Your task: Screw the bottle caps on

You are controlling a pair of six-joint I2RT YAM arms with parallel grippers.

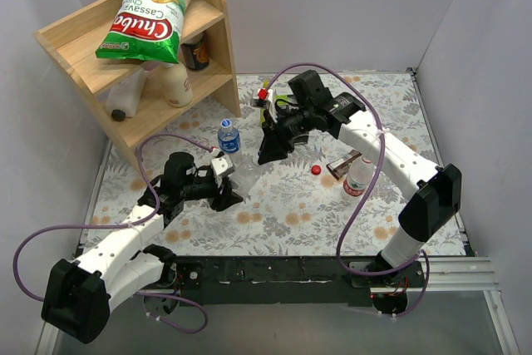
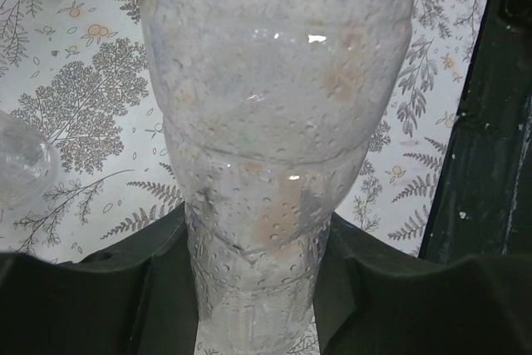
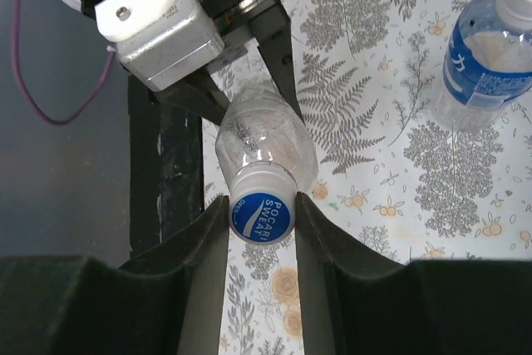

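The unlabelled clear bottle (image 2: 274, 106) lies tilted between both grippers. My left gripper (image 2: 253, 288) is shut on its lower body; it also shows in the top view (image 1: 226, 195). My right gripper (image 3: 261, 230) is opening around the blue-topped white cap (image 3: 261, 215), which sits on that bottle's neck (image 3: 266, 135). In the top view my right gripper (image 1: 268, 155) is at the table's middle. The blue-labelled bottle (image 1: 229, 136) stands upright with a blue-topped white cap on and also shows in the right wrist view (image 3: 486, 60). The red-and-white-labelled bottle (image 1: 359, 176) stands at the right, with the red cap (image 1: 316, 170) loose beside it.
A wooden shelf (image 1: 216, 56) at the back left holds a chips bag (image 1: 150, 14) and cream-white bottles (image 1: 176, 82). A yellow squeeze bottle (image 1: 268, 96) is behind my right arm. A dark wrapped bar (image 1: 342, 161) lies by the red-and-white bottle. The black table edge (image 2: 490, 122) is near my left gripper.
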